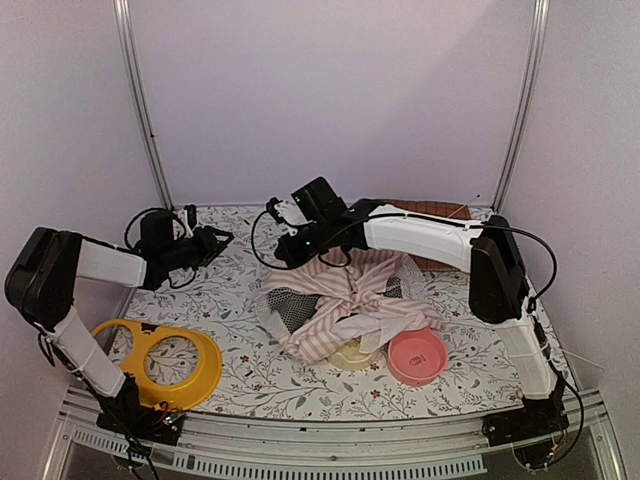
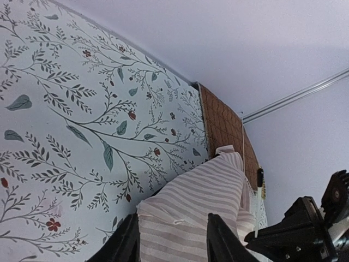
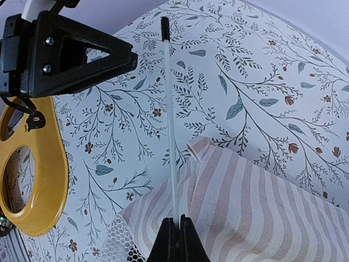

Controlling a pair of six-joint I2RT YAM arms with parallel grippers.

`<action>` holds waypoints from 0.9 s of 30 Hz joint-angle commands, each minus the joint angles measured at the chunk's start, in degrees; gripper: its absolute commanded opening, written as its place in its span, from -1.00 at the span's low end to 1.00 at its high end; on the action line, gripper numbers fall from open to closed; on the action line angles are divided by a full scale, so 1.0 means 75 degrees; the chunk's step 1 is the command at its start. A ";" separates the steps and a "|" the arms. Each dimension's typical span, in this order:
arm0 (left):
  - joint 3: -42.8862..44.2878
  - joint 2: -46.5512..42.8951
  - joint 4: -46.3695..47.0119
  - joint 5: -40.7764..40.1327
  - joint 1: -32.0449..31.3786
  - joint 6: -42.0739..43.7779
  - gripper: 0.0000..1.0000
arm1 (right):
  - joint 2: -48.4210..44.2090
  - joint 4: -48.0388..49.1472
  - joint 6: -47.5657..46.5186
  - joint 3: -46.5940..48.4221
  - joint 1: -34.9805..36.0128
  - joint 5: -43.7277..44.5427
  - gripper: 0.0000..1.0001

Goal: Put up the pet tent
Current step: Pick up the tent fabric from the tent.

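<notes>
The pet tent (image 1: 340,300) half buries a cream bowl (image 1: 352,356), so only its near rim shows. The right arm (image 1: 430,238) covers most of the brown mat (image 1: 435,210) at the back edge. From above, the thin clear pole (image 3: 170,136) is too fine to make out, and the fingers of the right gripper (image 3: 175,222) are lost against the dark wrist.

The tent lies crumpled at the centre of the table (image 1: 230,300), with mesh spilling out at 9 o'clock and 2 o'clock. The right gripper sits over the heap's edge at 11 o'clock, clenched on the pole. The left gripper (image 2: 172,221) is at 10 o'clock of the heap, clear of the fabric, its fingers spread and grasping nothing.

Both wrist views show the pole. In the right one it runs from the jaws toward 12 o'clock, over the striped fabric, to a black tip (image 3: 163,22) just beside the left gripper's finger. Whether they touch I cannot tell.

The left wrist view frames the striped fabric, farther off, between its 2 fingers, with the mat at 1 o'clock.

Only the top view shows the pink bowl (image 1: 417,355) at 5 o'clock of the heap. It also shows the whole yellow holder (image 1: 208,365) with its 2 rings at 8 o'clock, which the right wrist view cuts off at its left edge.
</notes>
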 commanded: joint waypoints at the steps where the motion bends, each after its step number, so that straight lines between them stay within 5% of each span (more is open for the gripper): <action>1: 0.0348 0.0676 -0.0578 0.0037 -0.0047 0.0508 -0.20 | -0.0270 -0.1338 0.0520 -0.0327 -0.0175 0.0261 -1.00; 15: 0.0693 0.2055 -0.0279 0.0447 -0.0801 -0.0200 -0.18 | -0.0256 -0.1228 0.0899 -0.1257 -0.0180 0.0106 -1.00; 27: 0.0239 0.3017 0.2117 0.0975 -0.0944 -0.2593 -0.12 | -0.0488 -0.0994 0.1134 -0.1932 -0.0174 0.0014 -1.00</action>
